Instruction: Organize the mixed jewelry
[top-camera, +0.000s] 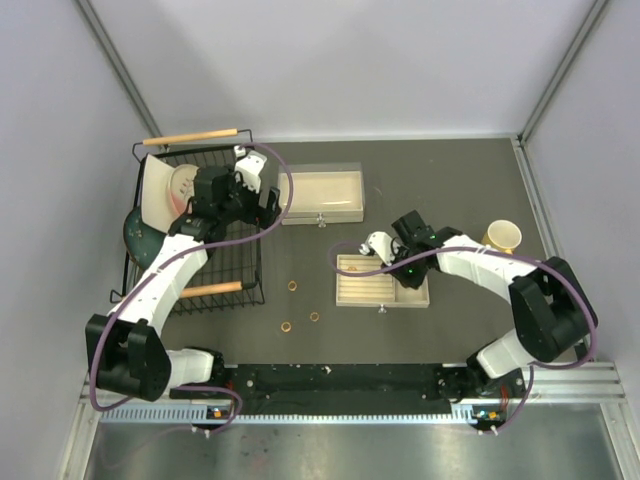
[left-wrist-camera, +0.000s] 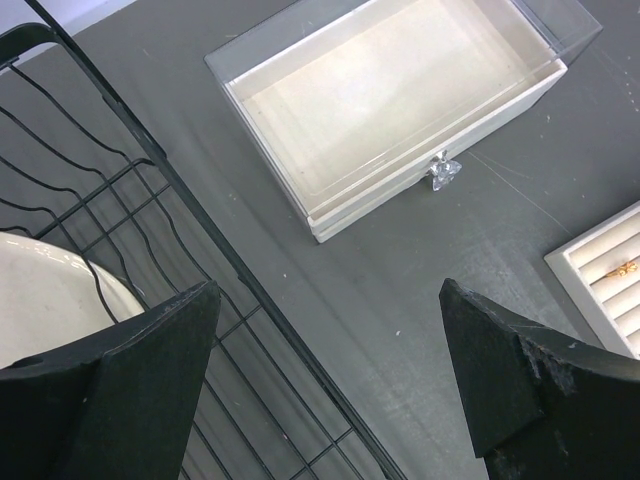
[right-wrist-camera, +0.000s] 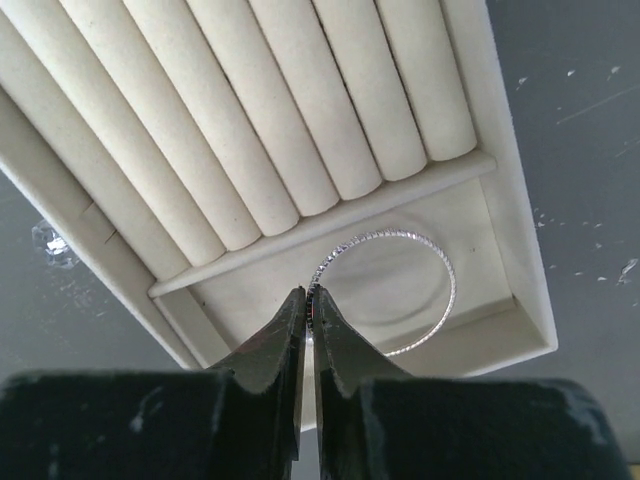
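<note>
My right gripper is shut on the left edge of the thin silver wire bracelet and holds it over the open end compartment of the beige slotted tray. In the top view this gripper is above the tray's right part. Three small gold rings lie on the dark table: one, one and one. A gold piece sits in a tray slot. My left gripper is open and empty, above the wire basket's right edge; in the top view it is there too.
An open shallow drawer box with a crystal knob stands at the back middle. The black wire basket with wooden handles holds a white bowl at the left. A yellow cup stands at the right.
</note>
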